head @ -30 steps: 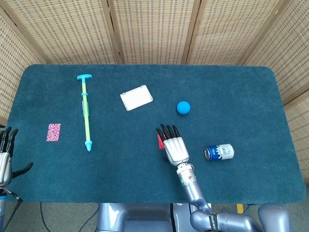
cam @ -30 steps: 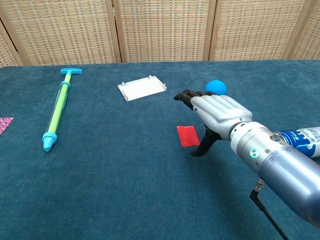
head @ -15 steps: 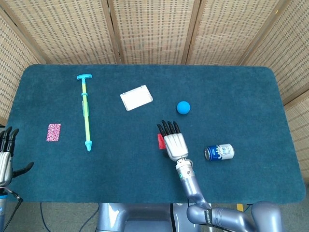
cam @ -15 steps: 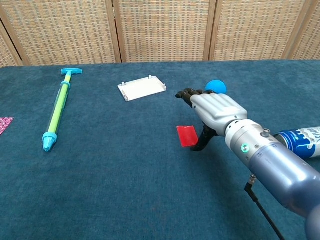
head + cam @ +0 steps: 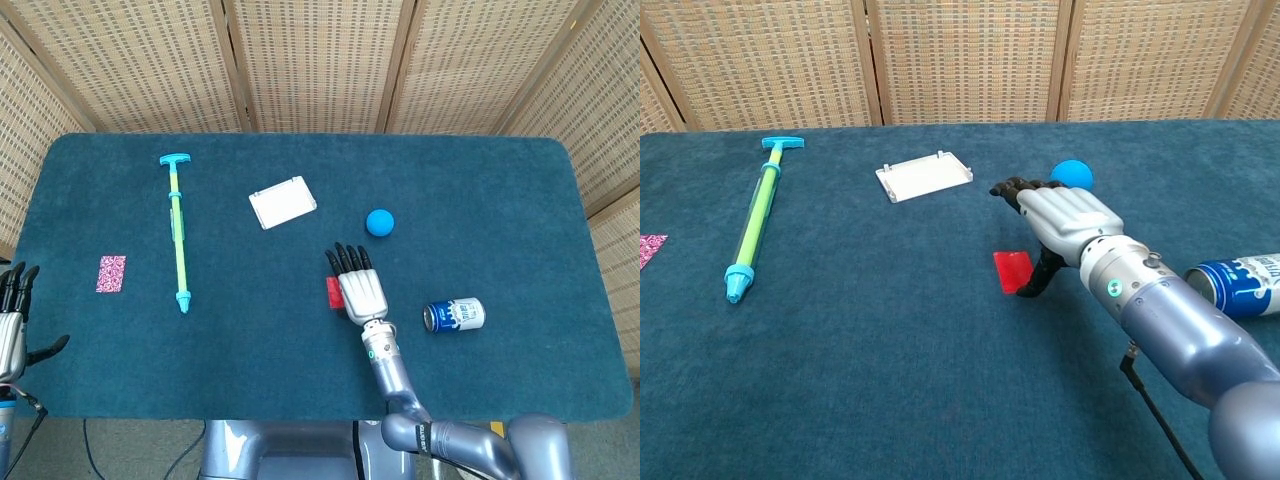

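Red card lies flat near the middle of the counter, toward its front edge. Right robot hand hovers over its right side, fingers spread, thumb tip down beside it, holding nothing. Blue ball and can lie near. Left robot hand hangs open off the counter's left edge.

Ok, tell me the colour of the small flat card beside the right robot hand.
Red card, clearest in the chest view.

The teal-felted table carries a green pump, white tray, blue ball, red card, can and patterned card.
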Motion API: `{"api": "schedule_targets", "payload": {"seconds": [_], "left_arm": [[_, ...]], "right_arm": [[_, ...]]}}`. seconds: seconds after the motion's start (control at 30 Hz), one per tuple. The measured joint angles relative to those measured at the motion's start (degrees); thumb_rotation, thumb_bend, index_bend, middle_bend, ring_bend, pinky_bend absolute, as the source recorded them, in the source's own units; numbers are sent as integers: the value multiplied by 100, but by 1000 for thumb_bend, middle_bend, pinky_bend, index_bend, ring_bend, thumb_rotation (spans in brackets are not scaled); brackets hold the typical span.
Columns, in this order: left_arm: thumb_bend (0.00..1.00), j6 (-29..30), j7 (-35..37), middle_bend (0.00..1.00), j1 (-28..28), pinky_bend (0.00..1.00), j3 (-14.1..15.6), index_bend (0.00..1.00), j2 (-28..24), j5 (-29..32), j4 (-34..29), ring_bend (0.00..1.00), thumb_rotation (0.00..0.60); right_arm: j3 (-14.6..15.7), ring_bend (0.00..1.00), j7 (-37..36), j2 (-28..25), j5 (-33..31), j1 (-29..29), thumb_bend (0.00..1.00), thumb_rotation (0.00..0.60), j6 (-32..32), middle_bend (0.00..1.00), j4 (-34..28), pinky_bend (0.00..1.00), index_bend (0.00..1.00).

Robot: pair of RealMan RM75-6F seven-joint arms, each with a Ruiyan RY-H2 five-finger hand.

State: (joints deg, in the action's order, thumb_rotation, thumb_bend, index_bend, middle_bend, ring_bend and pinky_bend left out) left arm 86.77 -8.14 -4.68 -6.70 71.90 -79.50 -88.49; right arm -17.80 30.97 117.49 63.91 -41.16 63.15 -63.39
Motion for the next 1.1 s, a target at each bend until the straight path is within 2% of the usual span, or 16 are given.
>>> {"api": "schedule_targets", "payload": {"seconds": [0.63, 1.1], "left_arm": [[95, -88, -30, 0, -45, 55, 9, 0, 52, 70, 80, 0, 600], [95, -42, 19, 0, -35, 55, 17, 0, 14, 31, 36, 0, 600]], "right_arm": [[18, 0, -266, 237, -36, -120, 140, 600, -225, 0, 720, 0, 41], [-16, 0, -4, 92, -16, -74, 140, 600, 23, 0, 181, 0, 43]]}}
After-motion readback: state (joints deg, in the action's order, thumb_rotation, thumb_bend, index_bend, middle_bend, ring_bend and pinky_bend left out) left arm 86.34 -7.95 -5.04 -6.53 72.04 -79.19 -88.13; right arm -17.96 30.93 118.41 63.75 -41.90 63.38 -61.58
